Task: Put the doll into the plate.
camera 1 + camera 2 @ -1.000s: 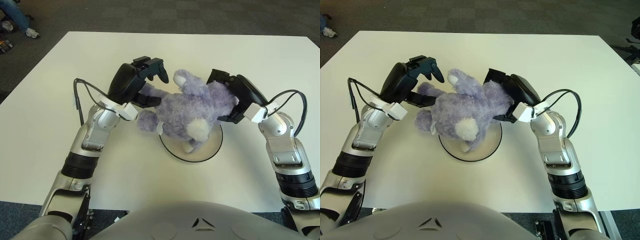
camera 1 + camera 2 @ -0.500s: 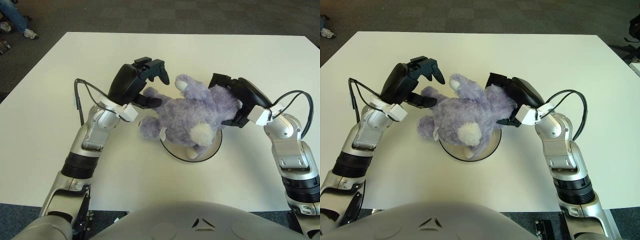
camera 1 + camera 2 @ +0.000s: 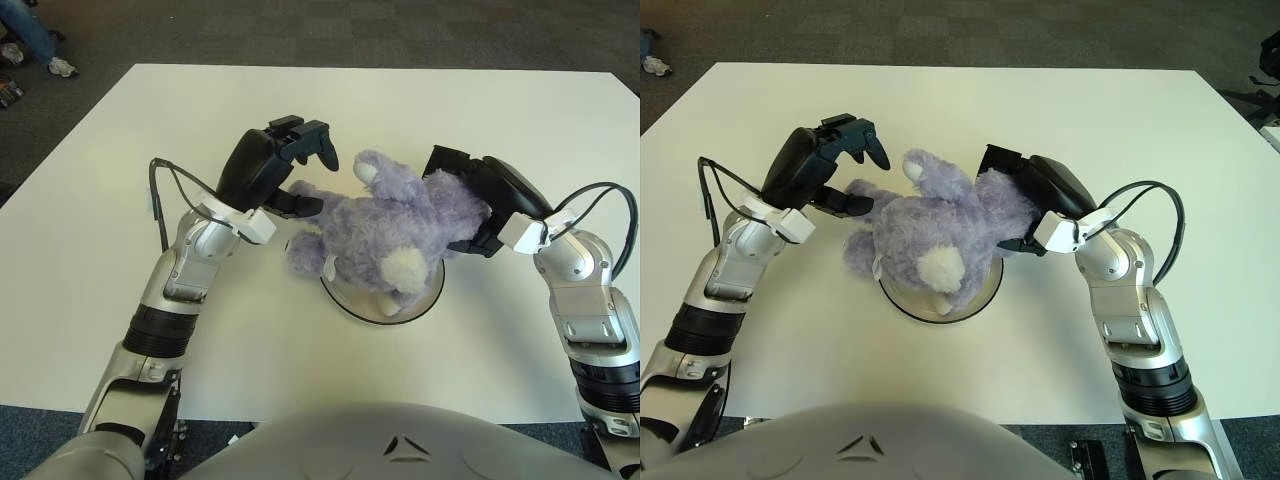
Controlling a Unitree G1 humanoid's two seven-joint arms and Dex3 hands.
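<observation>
Doll (image 3: 385, 232) lying crosswise over plate (image 3: 352, 297), between nearly closed, empty left hand (image 3: 275, 170) and nearer right hand (image 3: 480, 200), grip unclear.

White table (image 3: 120, 160) carries a round plate (image 3: 352, 303)

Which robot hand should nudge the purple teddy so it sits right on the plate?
Probably the left hand. The doll hangs off the plate toward the robot's left, and that hand is beside the overhanging part. The right hand is at the doll's far side.
</observation>
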